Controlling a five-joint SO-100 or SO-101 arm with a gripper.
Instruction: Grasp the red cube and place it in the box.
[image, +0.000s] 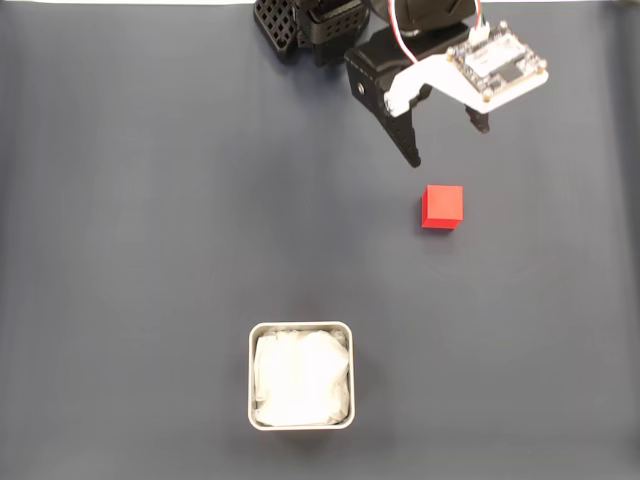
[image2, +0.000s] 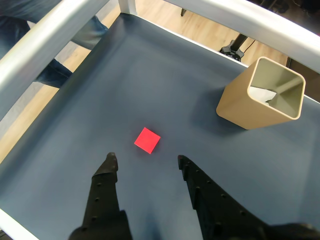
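In the wrist view, the two black fingers (image2: 111, 172) of the gripper (image2: 145, 161) are seen at the bottom edge, spread wide apart, and nothing is held between them. Just beyond the fingertips, in line with the gap between them, the red cube (image2: 147, 140) is lying on the dark blue mat (image2: 150, 85), not touched by either finger. Further away, to the upper right, the box (image2: 260, 95) is placed; its walls look beige here, and something white is seen inside. At the far side, pale metal bars (image2: 55, 30) are running along the mat, and a wooden floor (image2: 160, 15) is visible behind them.

In the fixed view, the box (image: 300, 330) is found nearest, at the bottom centre, a square silver tin with rounded corners, filled with crumpled white paper (image: 300, 378). The red cube (image: 442, 206) is located well apart from it, up and to the right. Just above the cube, the open gripper (image: 447, 145) is pointed down toward it, with a white board (image: 498, 62) mounted on the black arm (image: 330, 25) at the top edge.
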